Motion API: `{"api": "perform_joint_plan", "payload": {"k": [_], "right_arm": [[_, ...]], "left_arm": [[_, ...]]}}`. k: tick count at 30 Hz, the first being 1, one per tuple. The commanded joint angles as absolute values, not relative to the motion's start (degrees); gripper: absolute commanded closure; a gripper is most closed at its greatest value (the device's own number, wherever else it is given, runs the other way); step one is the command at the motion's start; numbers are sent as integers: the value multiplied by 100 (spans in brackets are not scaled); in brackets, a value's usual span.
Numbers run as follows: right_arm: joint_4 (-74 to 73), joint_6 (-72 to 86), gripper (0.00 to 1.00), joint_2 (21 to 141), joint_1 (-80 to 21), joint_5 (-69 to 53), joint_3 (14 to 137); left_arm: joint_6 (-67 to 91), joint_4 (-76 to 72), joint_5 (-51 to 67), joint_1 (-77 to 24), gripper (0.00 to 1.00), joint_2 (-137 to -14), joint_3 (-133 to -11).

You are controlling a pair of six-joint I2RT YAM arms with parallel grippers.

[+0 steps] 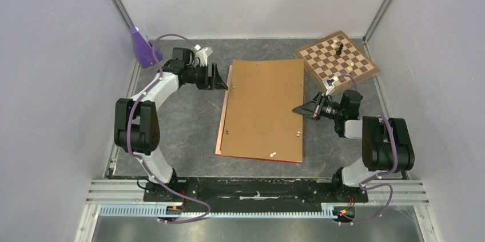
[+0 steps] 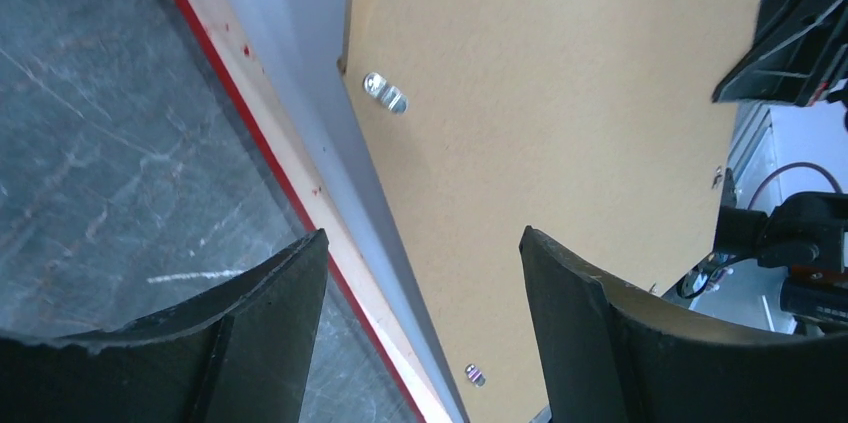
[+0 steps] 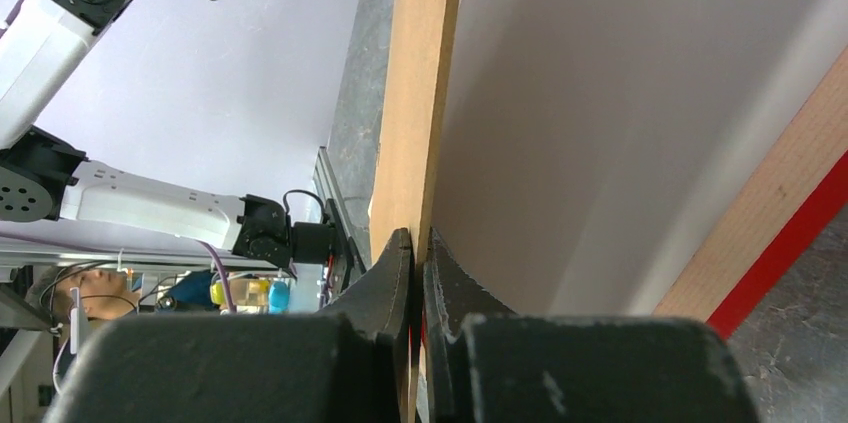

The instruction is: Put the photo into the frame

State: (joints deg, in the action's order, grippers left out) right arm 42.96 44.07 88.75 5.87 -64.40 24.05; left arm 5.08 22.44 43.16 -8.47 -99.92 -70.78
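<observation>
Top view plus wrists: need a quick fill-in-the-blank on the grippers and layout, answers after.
1. The right gripper is shut on the edge of the brown ____.
2. The left gripper is ____ and holds nothing.
3. The chessboard sits in the far-____ corner of the table.
Missing words: board; open; right.

No text, label, brand, number or sign can be read in any view. The backing board (image 1: 263, 110) shows a plain brown face with small metal clips. The frame (image 2: 300, 183) shows a bare red and pale wood edge. The chessboard (image 1: 337, 62) shows only its squares and a few pieces.
</observation>
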Motion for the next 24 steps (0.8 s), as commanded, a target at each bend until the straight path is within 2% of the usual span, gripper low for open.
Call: {"api": "perform_joint_plan", "payload": {"k": [1,6,24], "right_arm": [[4781,3831,100,8858,670,-5990,2537],[4154,3500,100,9023,711,-5872,2818],[3452,2982,100,9473,690,-5785,3216]], "left_arm": [[281,2276,4550,-809,23,-10028,-7451],[272,2294,4500,-809,23,-10030,-7427],[272,2259,4546,-809,24,-10104,-7272]]}}
